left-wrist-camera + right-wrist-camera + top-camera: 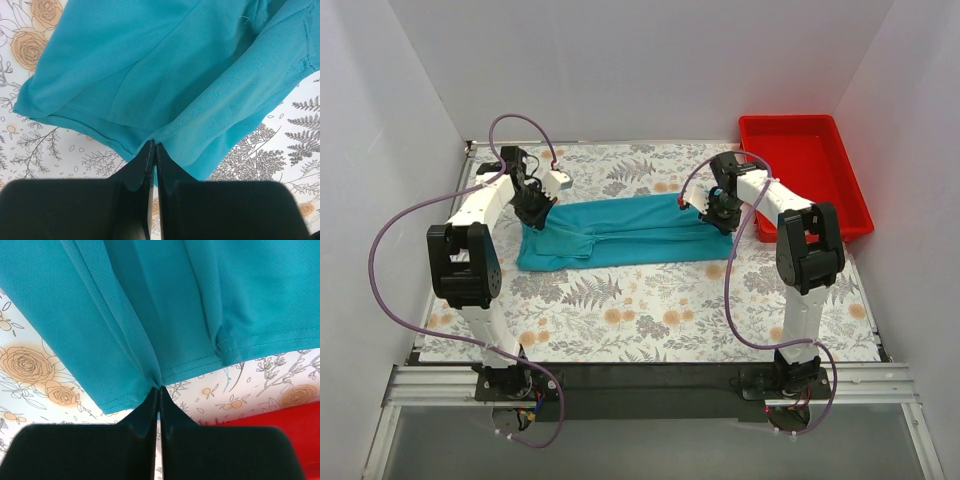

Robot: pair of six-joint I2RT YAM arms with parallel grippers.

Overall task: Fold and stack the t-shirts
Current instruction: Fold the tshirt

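Note:
One teal-blue t-shirt (620, 233) lies stretched sideways across the middle of the floral table cover, partly folded lengthwise. My left gripper (533, 214) is shut on the t-shirt's left edge; in the left wrist view the black jaws (154, 146) pinch a seamed fold of the t-shirt (165, 75). My right gripper (718, 217) is shut on the t-shirt's right edge; in the right wrist view the jaws (159, 388) pinch the hem of the t-shirt (150, 305), which rises in a fold from the tips.
A red plastic tray (804, 170) stands at the back right, holding nothing that I can see; its corner shows in the right wrist view (280, 415). White walls enclose the table on three sides. The floral cover (650, 310) is bare in front of the t-shirt.

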